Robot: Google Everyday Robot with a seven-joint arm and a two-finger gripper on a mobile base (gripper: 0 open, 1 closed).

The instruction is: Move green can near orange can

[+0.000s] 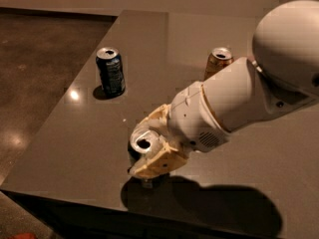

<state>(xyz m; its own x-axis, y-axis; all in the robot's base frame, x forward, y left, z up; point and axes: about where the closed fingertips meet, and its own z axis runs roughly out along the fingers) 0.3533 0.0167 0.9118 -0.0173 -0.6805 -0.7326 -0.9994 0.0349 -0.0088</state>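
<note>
The green can (143, 142) stands near the table's front edge; I see its silver open top and a sliver of its dark side. My gripper (136, 151) comes in from the right, one cream finger (153, 117) behind the can and one in front, pressed against it. The orange can (218, 62) stands upright at the back right, partly hidden behind my white arm (239, 101), well apart from the green can.
A dark blue can (110, 71) stands upright at the back left of the dark table (84, 133). The table's front edge runs just below the gripper and its left edge slants toward the brown floor (35, 68).
</note>
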